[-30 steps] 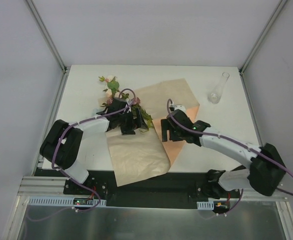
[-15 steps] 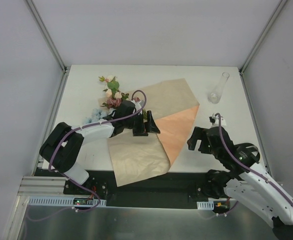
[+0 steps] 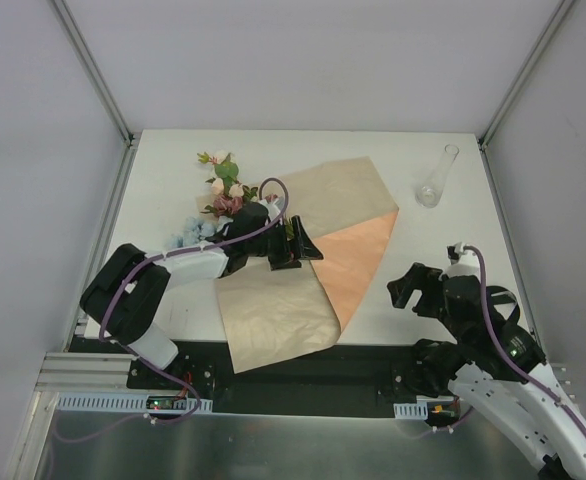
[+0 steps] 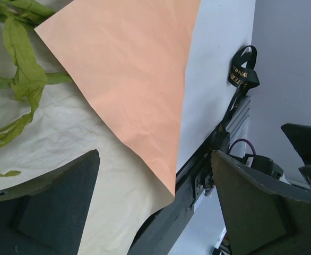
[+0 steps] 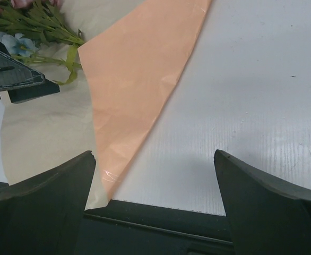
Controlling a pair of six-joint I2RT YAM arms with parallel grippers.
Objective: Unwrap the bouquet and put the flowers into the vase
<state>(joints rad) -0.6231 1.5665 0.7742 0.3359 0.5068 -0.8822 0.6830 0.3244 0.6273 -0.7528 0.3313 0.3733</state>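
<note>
The bouquet is unwrapped. Its paper lies flat with the tan side up and a peach-orange flap folded over to the right. The flowers rest on the sheet's back-left corner, stems pointing toward the middle. My left gripper hovers open over the paper just past the stem ends, holding nothing. My right gripper stands open and empty above bare table right of the flap. The clear vase is at the back right. The black ribbon lies loose near the table's edge.
The paper's near corner overhangs the table's front edge onto the black rail. Frame posts stand at the back corners. Bare white table lies between the flap and the vase.
My right arm let go of the paper and pulled back to the front right. The peach flap still lies folded over. My left gripper shifted right, off the stems.
</note>
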